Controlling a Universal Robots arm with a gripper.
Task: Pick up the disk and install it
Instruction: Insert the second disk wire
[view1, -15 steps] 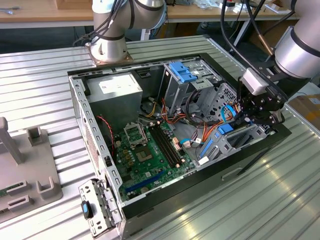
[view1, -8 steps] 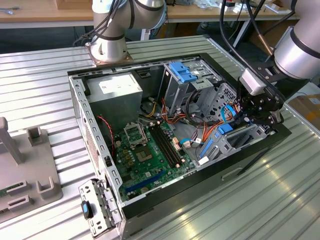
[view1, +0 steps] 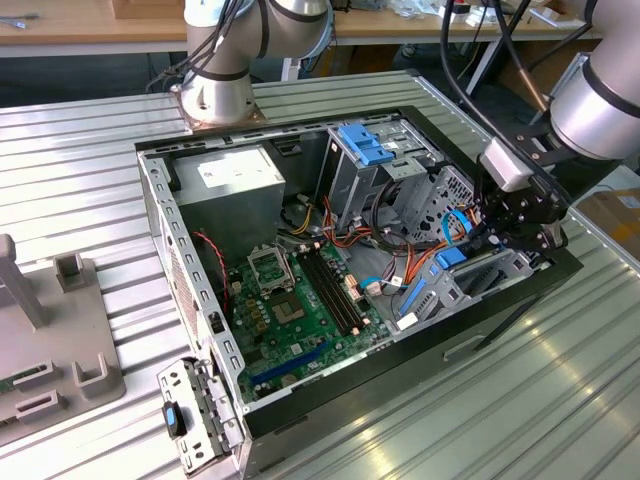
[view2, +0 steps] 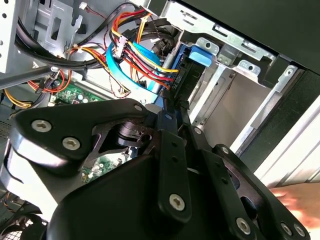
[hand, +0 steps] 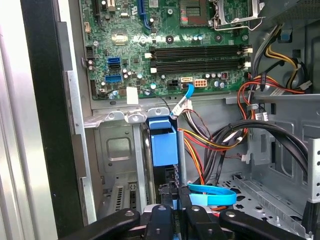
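Note:
The disk, a thin dark drive in a bright blue carrier, stands on edge in the metal drive cage at the front corner of the open computer case. In the exterior view the disk sits low on that view's right side of the case, with my gripper right over it. Both wrist views show my gripper shut on the drive's narrow edge, one black finger on each side. In the second wrist view the disk runs on past my gripper into the cage.
Red, yellow, orange and black cable bundles and a flat blue cable hang close beside the disk. The green motherboard, a power supply and a ribbed blue flap fill the case. A grey fixture sits on the ribbed metal table.

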